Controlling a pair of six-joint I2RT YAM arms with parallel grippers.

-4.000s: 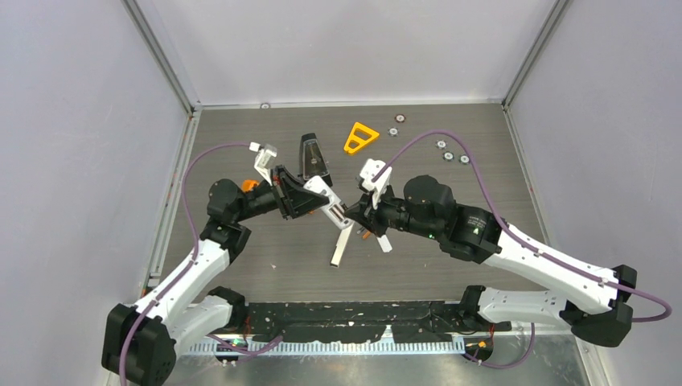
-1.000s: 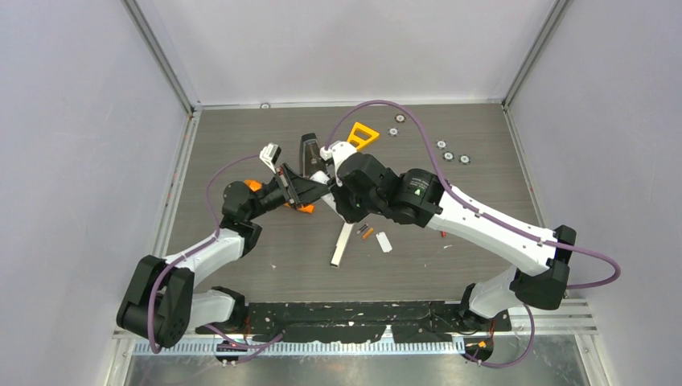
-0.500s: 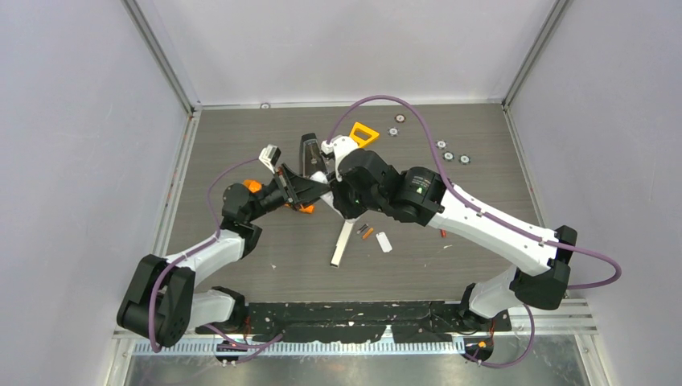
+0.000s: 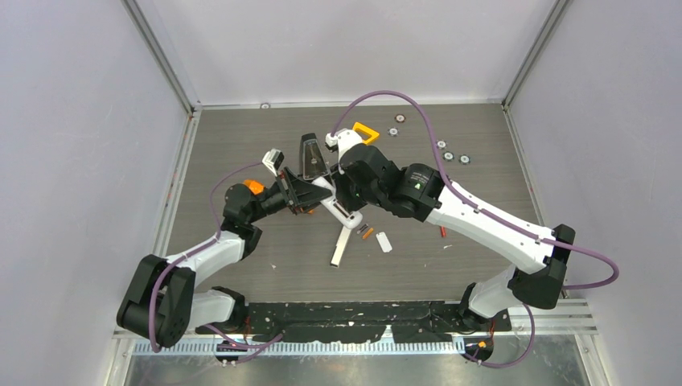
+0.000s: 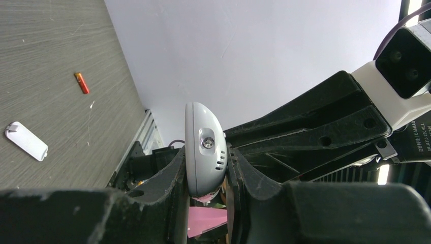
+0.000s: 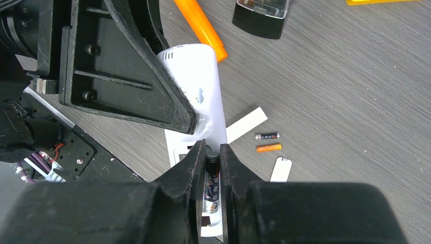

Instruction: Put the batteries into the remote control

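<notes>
Grey-grained table (image 4: pixel 241 265), pale walls (image 4: pixel 346 48); remote (image 5: pixel 204 142) tight in left gripper (image 5: pixel 206 170), battery (image 6: pixel 212 190) in right gripper (image 6: pixel 212 150)

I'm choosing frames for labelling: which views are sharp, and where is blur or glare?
Top external: even light, sharp throughout. Left wrist: remote crisp, left end effector dark, soft. Right wrist: loose batteries crisp, right end effector, gripping a battery, blurred.

Remote (image 4: pixel 338 205): mid-table, raised, between left gripper (image 5: pixel 206 157) and right gripper (image 6: pixel 212 147).
Gripped battery (image 6: pixel 212 161): inside the right gripper, at the remote's bay.
Spare remote (image 4: pixel 341 245): on the table (image 4: pixel 499 145), just before the remote.
Battery pair (image 6: pixel 268 148): side by side, right of the spare remote.
Cover (image 4: pixel 384 242): just right of the pair.
Lone battery (image 4: pixel 442 232): further right, apart.
Discs (image 4: pixel 449 155): behind, far right.
</notes>
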